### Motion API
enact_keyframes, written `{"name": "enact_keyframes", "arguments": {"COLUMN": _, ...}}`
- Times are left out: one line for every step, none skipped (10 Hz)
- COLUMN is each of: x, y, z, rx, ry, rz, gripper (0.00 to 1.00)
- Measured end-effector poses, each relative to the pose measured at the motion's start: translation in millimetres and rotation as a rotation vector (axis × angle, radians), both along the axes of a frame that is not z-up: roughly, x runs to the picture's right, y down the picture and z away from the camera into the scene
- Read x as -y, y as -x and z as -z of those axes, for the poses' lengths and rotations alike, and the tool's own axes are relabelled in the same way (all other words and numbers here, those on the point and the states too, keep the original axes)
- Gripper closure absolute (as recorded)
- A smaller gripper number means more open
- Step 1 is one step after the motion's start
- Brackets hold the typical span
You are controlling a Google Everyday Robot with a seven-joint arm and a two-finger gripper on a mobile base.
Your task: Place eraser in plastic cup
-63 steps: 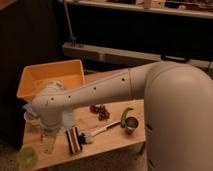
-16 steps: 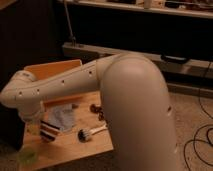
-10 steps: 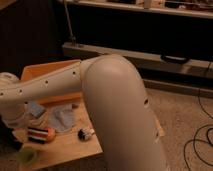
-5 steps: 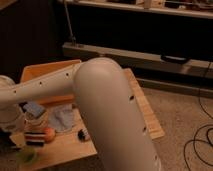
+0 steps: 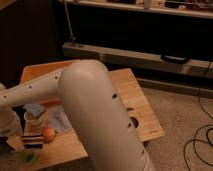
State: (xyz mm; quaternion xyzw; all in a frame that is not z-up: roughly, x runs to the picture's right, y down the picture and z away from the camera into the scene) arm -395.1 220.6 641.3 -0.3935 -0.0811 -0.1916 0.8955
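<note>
In the camera view, the robot's thick white arm (image 5: 95, 115) fills the middle of the scene, rising from the bottom edge and reaching left across a wooden table (image 5: 137, 102). Its gripper (image 5: 20, 144) is at the far left edge, low over the near left corner of the table, below the pale wrist. The gripper is closed, and it seems to pinch the eraser (image 5: 33, 140), though the pale tan fingers are hard to make out. The striped eraser is at the gripper's tip, just above and slightly right of the green plastic cup (image 5: 24, 157), which stands at the bottom left corner. The eraser is not inside the cup. A small orange ball (image 5: 48, 134) is just right of the eraser, touching it or nearly so. Behind them stands a white cup (image 5: 35, 121) with a blue pad (image 5: 34, 109) at its top, and a bluish cloth (image 5: 61, 120) lies beside it, partly hidden by the arm. An orange tray (image 5: 36, 72) sits at the table's far left, behind the arm.
</note>
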Motion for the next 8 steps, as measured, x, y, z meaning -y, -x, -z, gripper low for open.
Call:
{"name": "enact_keyframes", "arguments": {"x": -4.1, "y": 5.6, "z": -0.7, "rx": -0.013, "ry": -0.015, "rz": 0.019, "gripper": 1.00}}
{"name": "enact_keyframes", "arguments": {"x": -7.5, "y": 10.5, "z": -1.5, "rx": -0.026, "ry": -0.031, "rz": 0.035, "gripper": 1.00}}
{"name": "enact_keyframes", "arguments": {"x": -10.0, "y": 13.7, "z": -3.3, "rx": -0.035, "ry": -0.044, "rz": 0.043, "gripper": 1.00}}
{"name": "enact_keyframes", "arguments": {"x": -13.2, "y": 16.8, "z": -3.9, "rx": -0.040, "ry": -0.052, "rz": 0.047, "gripper": 1.00}}
{"name": "enact_keyframes", "arguments": {"x": -15.4, "y": 18.0, "z": -5.1, "rx": -0.043, "ry": -0.060, "rz": 0.044, "gripper": 1.00}}
{"name": "enact_keyframes", "arguments": {"x": -17.6, "y": 18.4, "z": -7.0, "rx": -0.043, "ry": -0.069, "rz": 0.037, "gripper": 1.00}}
{"name": "enact_keyframes", "arguments": {"x": -19.3, "y": 18.6, "z": -8.1, "rx": -0.042, "ry": -0.074, "rz": 0.033, "gripper": 1.00}}
{"name": "enact_keyframes", "arguments": {"x": -20.7, "y": 19.1, "z": -8.5, "rx": -0.041, "ry": -0.079, "rz": 0.030, "gripper": 1.00}}
